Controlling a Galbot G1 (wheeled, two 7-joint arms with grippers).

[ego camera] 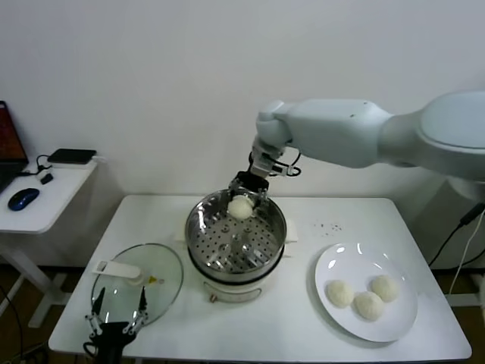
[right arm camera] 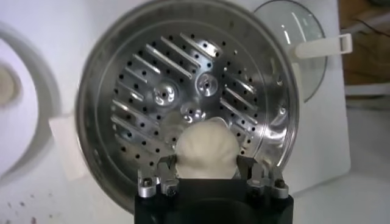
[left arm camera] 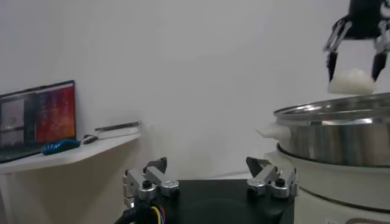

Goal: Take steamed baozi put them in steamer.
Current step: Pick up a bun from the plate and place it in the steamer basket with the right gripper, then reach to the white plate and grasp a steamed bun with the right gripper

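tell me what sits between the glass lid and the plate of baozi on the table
The steamer on its cream cooker base sits between the glass lid and the plate, as the head view shows. The right gripper holds one baozi over its far rim.

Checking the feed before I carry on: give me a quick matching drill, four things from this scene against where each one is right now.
Things:
1. right gripper
2. left gripper
3. glass lid
4. white plate

Places or states:
A. flat on the table, on the steamer's left
B. holds three baozi, on the steamer's right
C. shut on a baozi above the steamer's far rim
D. open, idle near the table's front edge by the lid

Pairs: 1-C, 2-D, 3-A, 4-B
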